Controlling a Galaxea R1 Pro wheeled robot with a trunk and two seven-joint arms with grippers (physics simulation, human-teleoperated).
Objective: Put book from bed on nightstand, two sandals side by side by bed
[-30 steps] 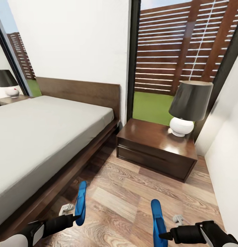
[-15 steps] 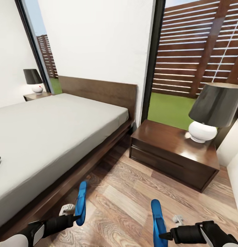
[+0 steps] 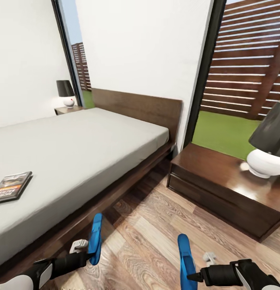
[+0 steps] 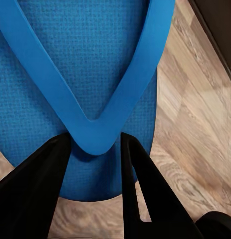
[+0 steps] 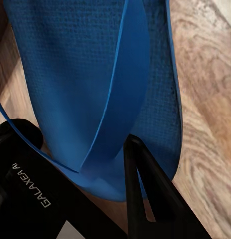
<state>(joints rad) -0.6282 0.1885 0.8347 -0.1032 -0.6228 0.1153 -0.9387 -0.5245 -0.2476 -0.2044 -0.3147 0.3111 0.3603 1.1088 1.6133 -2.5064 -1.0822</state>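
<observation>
Bedroom, head view: bed (image 3: 75, 153) with dark wooden frame, plain headboard and light-grey mattress. The book (image 3: 11, 186) lies flat on the mattress near the side edge facing the robot, well away from the headboard. Near nightstand (image 3: 220, 189), dark glossy wood, stands just beside the headboard end of the bed and carries a white-based lamp (image 3: 271, 149) at its far right corner. Far nightstand (image 3: 69, 109) sits past the bed's far side with a second lamp (image 3: 66, 92) on top. Left gripper (image 3: 90, 253) is clamped on the left sandal (image 3: 95, 237), which is held on edge above the wood-plank floor (image 3: 152, 237) close to the bed frame; in the left wrist view its fingers (image 4: 45, 189) straddle the junction of the thong strap. Right gripper (image 3: 190, 276) grips the right sandal (image 3: 185, 257), likewise held on edge over the floor, well apart from the left one; one finger (image 5: 145, 194) shows against the sole.
</observation>
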